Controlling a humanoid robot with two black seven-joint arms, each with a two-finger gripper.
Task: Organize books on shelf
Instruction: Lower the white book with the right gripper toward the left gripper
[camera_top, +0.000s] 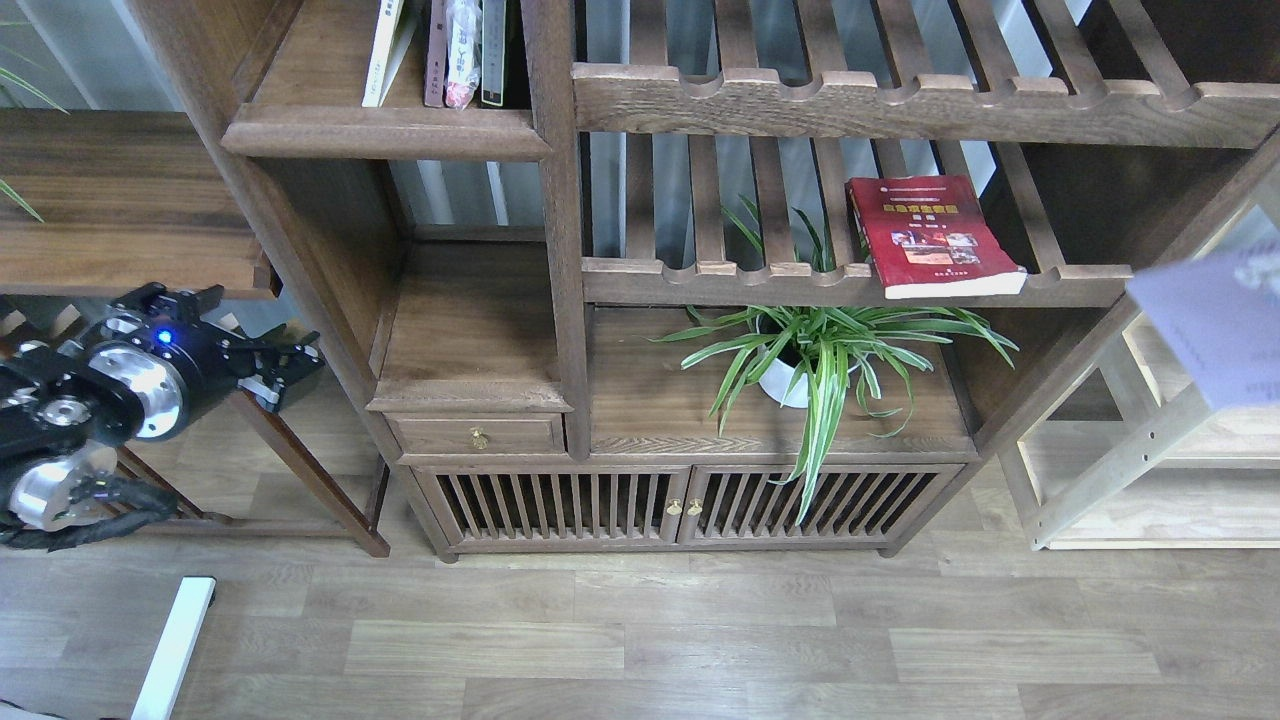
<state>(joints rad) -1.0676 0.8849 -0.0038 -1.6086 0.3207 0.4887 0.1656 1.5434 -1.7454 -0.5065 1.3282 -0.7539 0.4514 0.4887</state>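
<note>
a red book (932, 236) lies flat on a slatted rack (860, 285), apart from the books (440, 50) standing upright on the solid shelf (385, 132) where it likely belongs, while the left gripper (285, 368) hangs low, empty, its opening unclear

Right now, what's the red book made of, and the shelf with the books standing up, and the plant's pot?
The red book looks like a glossy paper paperback with thin white page edges. The shelf looks like dark stained wood, its grain showing. The white pot could be ceramic or plastic; leaves mostly hide it.
</note>
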